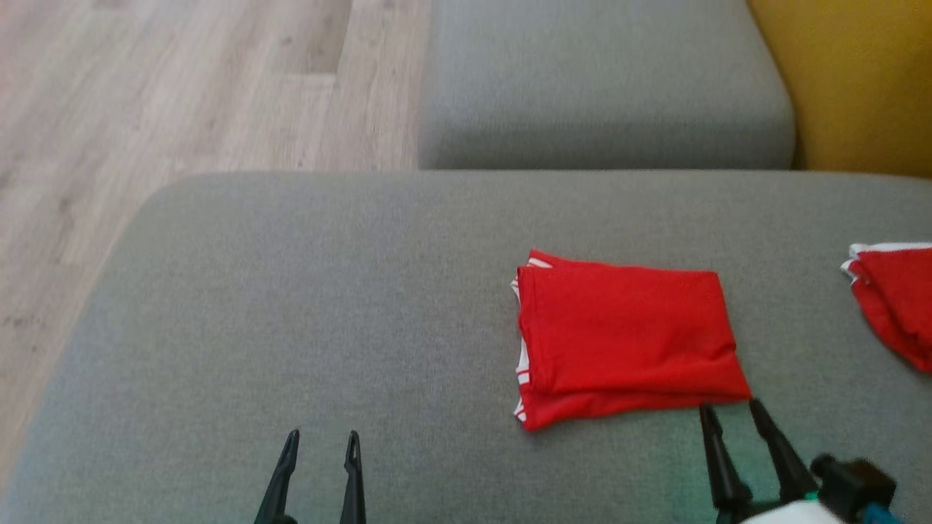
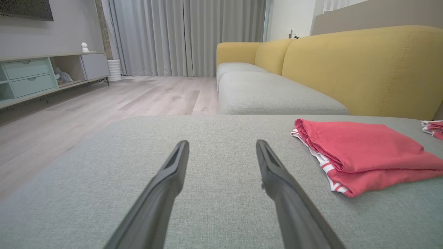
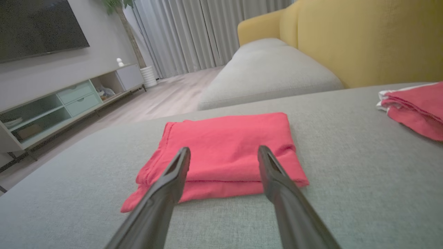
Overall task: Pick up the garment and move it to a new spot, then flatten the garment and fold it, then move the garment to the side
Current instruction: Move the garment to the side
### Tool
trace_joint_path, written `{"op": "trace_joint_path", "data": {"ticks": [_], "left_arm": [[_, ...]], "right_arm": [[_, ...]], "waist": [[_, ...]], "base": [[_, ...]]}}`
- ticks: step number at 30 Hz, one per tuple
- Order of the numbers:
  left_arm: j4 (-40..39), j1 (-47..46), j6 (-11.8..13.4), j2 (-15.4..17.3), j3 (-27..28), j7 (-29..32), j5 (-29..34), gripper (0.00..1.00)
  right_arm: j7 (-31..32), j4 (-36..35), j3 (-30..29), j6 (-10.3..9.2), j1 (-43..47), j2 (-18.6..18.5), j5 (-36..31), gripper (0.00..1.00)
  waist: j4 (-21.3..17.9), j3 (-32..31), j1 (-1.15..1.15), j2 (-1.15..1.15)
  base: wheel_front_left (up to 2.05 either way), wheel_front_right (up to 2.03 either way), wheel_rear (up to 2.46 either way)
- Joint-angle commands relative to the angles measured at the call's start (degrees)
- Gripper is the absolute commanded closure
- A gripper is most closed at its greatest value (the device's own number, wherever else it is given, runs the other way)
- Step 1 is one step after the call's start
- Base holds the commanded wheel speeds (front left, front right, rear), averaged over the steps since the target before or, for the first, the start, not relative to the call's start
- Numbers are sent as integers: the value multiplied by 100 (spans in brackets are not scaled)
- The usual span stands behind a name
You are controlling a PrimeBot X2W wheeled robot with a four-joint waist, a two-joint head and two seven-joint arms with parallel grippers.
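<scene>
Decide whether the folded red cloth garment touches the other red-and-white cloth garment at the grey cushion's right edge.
Apart. The head view shows bare grey cushion between the folded red garment and the other garment.

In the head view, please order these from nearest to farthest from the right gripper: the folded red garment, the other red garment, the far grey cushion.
Measured from the right gripper:
1. folded red garment, just ahead of its fingertips.
2. other red garment, at the right edge.
3. far grey cushion, at the back, past the seam.
</scene>
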Motion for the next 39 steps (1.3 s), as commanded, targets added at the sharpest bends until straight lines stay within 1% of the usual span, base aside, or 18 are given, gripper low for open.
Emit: {"op": "trace_joint_path", "data": {"ticks": [1, 6, 9, 13, 16, 18, 22, 23, 24, 25, 28, 32, 36, 37, 39], "left_arm": [[-226, -368, 36, -37, 85, -30, 51, 0], [-246, -492, 37, -37, -6, -30, 82, 0], [-233, -578, 44, -37, -60, -30, 77, 0], [-242, -747, 67, -37, -138, -30, 68, 0], [-224, -863, 71, -37, -208, -30, 83, 0], [-226, -933, 91, -37, -234, -30, 79, 0], [-194, -1039, 97, -37, -264, -30, 73, 0], [-181, -1064, 87, -37, -273, -30, 79, 0], [-173, -1091, 82, -37, -277, -30, 86, 0], [-169, -1120, 82, -37, -275, -30, 91, 0], [-165, -1201, 75, -37, -258, -30, 103, 0], [-255, -1299, 49, -37, -246, -30, 153, 0], [-354, -1369, 53, -37, -247, -30, 164, 0], [-357, -1409, 44, -37, -245, -30, 160, 0], [-347, -1479, 38, -37, -214, -30, 175, 0]], "right_arm": [[-77, -1, 35, 39, -565, -140, 84, 0], [-12, 640, 9, 39, -1156, -270, 355, 0], [282, 1115, 2, 39, -1703, -370, 530, 0], [725, 1797, -184, 39, -2371, -501, 623, 0], [1049, 2351, -304, 39, -2718, -524, 666, 0], [1187, 2624, -277, 39, -2893, -538, 686, 0], [1253, 3012, -56, 39, -3182, -532, 765, 0], [1266, 3093, 2, 39, -3245, -526, 812, 21], [1261, 3151, 71, 39, -3308, -526, 859, 83], [1240, 3195, 139, 39, -3369, -533, 902, 100], [1044, 3226, 300, 39, -3567, -621, 983, 100], [845, 3198, 418, 39, -3882, -930, 942, 100], [789, 3101, 410, 39, -4239, -1359, 832, 100], [786, 3035, 365, 39, -4416, -1587, 789, 100], [815, 2978, 325, 39, -4583, -1835, 728, 100]], "waist": [[4, 220, 0, 0], [6, 534, 0, 0], [-2, 727, 0, 0], [-7, 960, 0, 0], [7, 1073, 0, 0], [2, 1155, 0, 0], [-51, 1304, 0, 0], [-68, 1339, 0, 0], [-88, 1375, 0, 0], [-110, 1406, 0, 0], [-217, 1502, 0, 0], [-438, 1664, 0, 0], [-735, 1861, 0, 0], [-891, 1950, 0, 0], [-1035, 2042, 0, 0]], "base": [[0, 0, 0], [0, 0, 0], [0, 0, 0], [0, 0, 0], [0, 0, 0], [0, 0, 0], [0, 0, 0], [0, 0, 0], [0, 0, 0], [0, 0, 0], [0, 0, 0], [0, 0, 0], [0, 0, 0], [0, 0, 0], [0, 0, 0]]}}
